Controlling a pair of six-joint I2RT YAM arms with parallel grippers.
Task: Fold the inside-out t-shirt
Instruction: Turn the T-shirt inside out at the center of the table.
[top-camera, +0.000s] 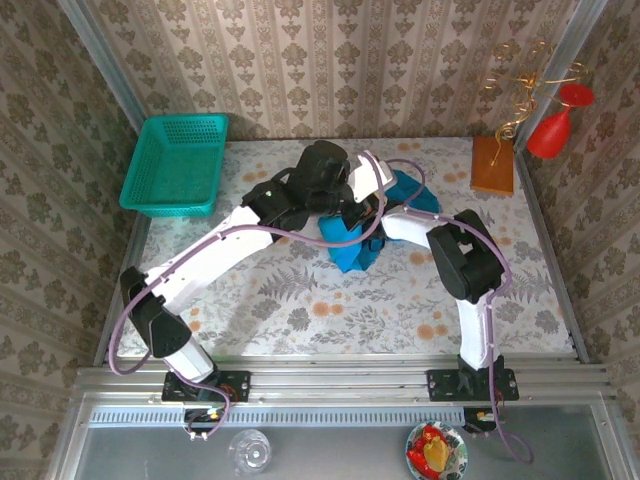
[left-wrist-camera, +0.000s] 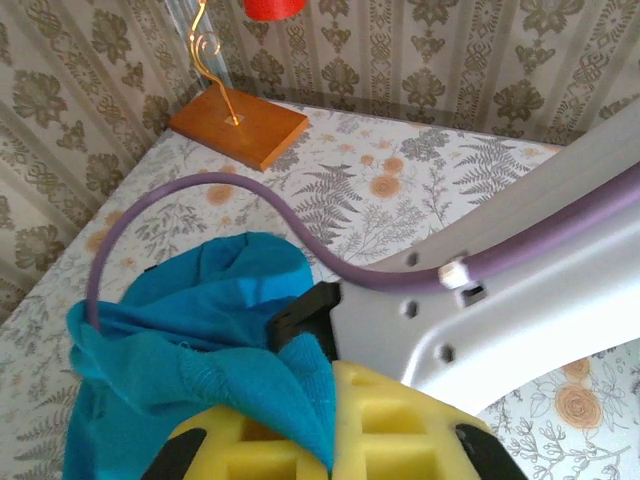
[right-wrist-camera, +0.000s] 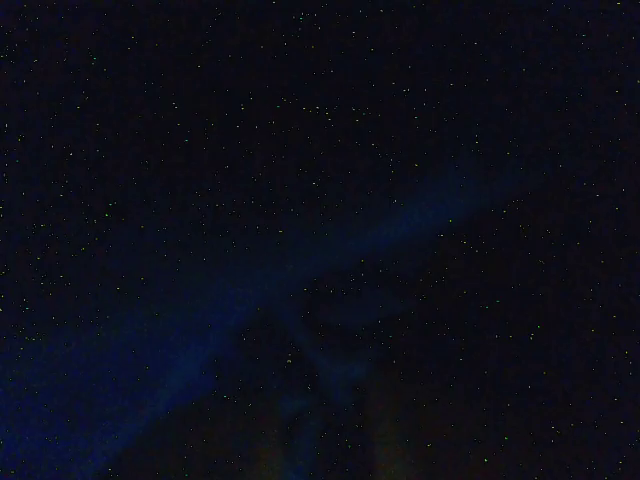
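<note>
Your left jaws are clenching the bunched t-shirt (top-camera: 352, 258) mid-frame, right jaws I cannot tell, so be spreading it evenly.

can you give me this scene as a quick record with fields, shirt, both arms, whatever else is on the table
t-shirt: blue-teal, bunched in a heap at mid table, not folded
left gripper: shut on the t-shirt, cloth draped over its yellow fingers
right gripper: at the heap; wrist view dark and bluish, open or shut unclear
basket: teal mesh, far left corner, empty, apart from the t-shirt
wooden base: far right, gold wire rising from it
table: floral surface
</note>
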